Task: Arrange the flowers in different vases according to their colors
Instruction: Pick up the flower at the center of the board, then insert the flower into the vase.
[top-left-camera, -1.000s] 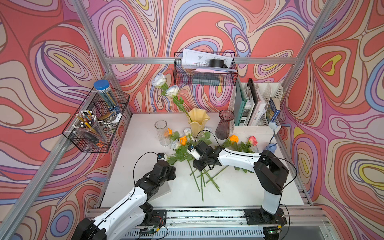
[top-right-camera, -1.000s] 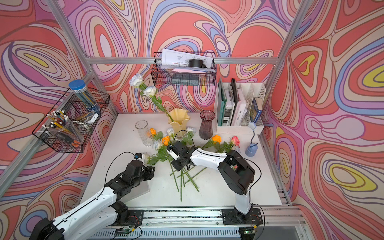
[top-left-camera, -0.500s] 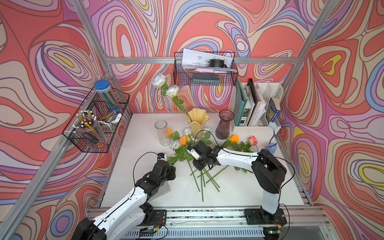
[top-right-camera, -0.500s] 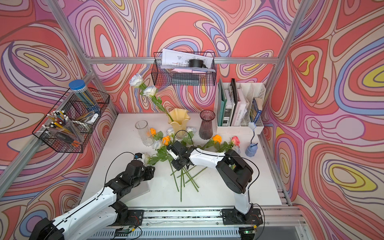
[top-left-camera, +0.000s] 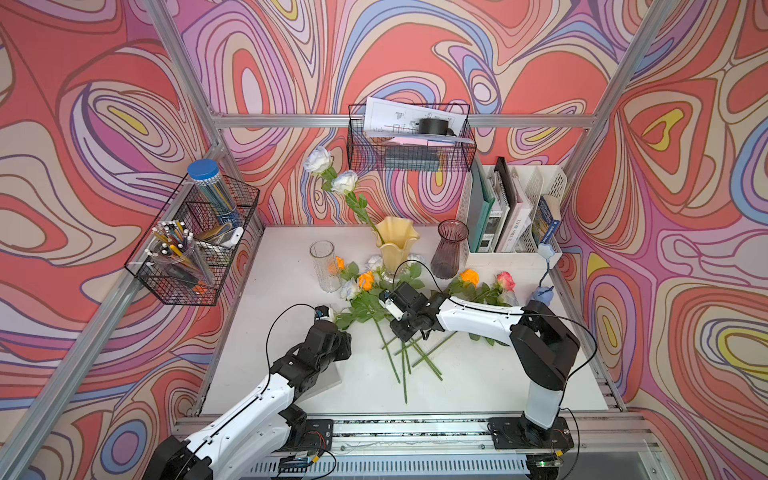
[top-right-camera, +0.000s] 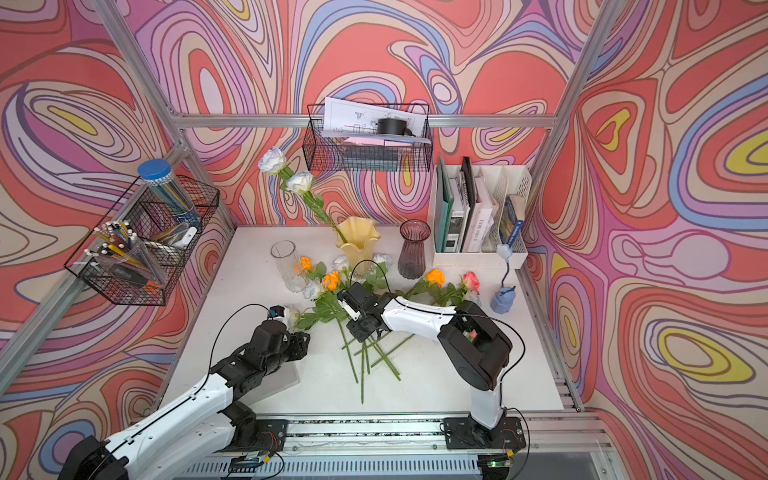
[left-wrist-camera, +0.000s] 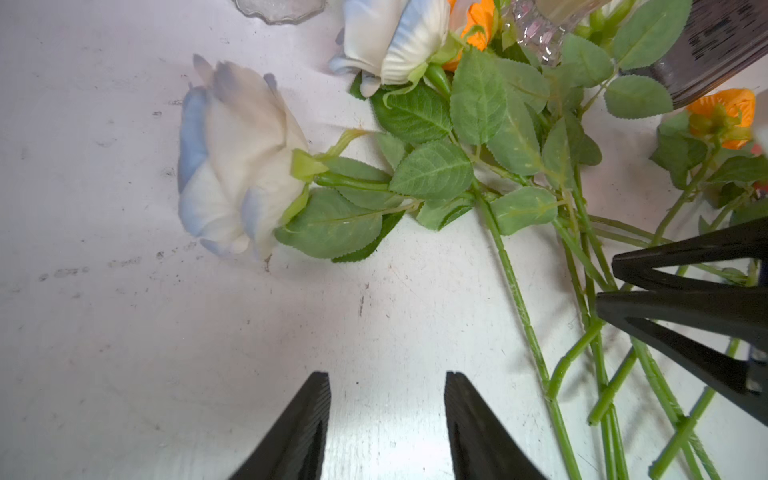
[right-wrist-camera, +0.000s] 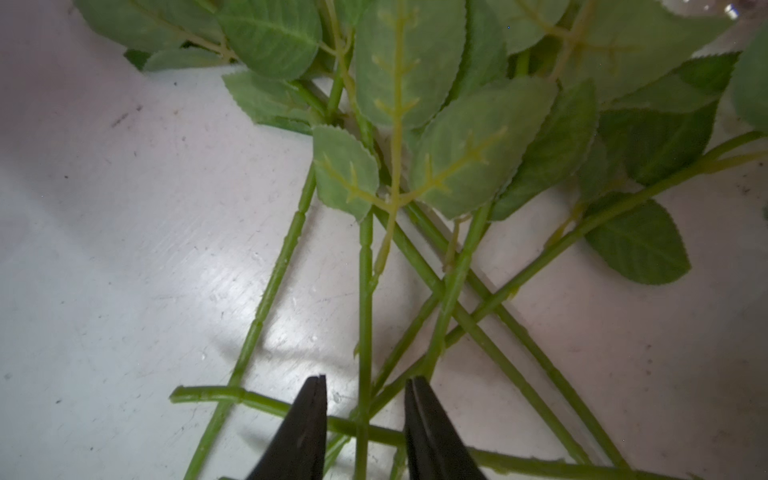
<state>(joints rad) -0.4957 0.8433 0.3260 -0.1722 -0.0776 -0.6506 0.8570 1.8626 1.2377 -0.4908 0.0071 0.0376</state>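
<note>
The flowers lie heaped mid-table: orange roses (top-left-camera: 366, 279), white-blue ones and a pink one (top-left-camera: 505, 280), their green stems (top-left-camera: 403, 357) crossing. Two white-blue roses (top-left-camera: 332, 174) stand in the creamy yellow vase (top-left-camera: 395, 245). It is flanked by the clear ribbed vase (top-left-camera: 322, 266) and the purple-brown vase (top-left-camera: 451, 249), both holding no flowers. My right gripper (right-wrist-camera: 365, 380) is low over the crossed stems, open, with one stem (right-wrist-camera: 365, 316) running between its fingers, untouched on both sides. My left gripper (left-wrist-camera: 387, 378) is open over bare table, short of a white-blue rose (left-wrist-camera: 232, 166).
A wire basket (top-left-camera: 195, 245) with a pen cup and a blue-lidded pencil jar hangs on the left wall. Another basket (top-left-camera: 409, 141) hangs at the back. A white file rack (top-left-camera: 513, 208) and a small blue figure (top-left-camera: 542, 295) stand at the right.
The right arm has shifted slightly to the right over the stems. The left arm has not moved.
</note>
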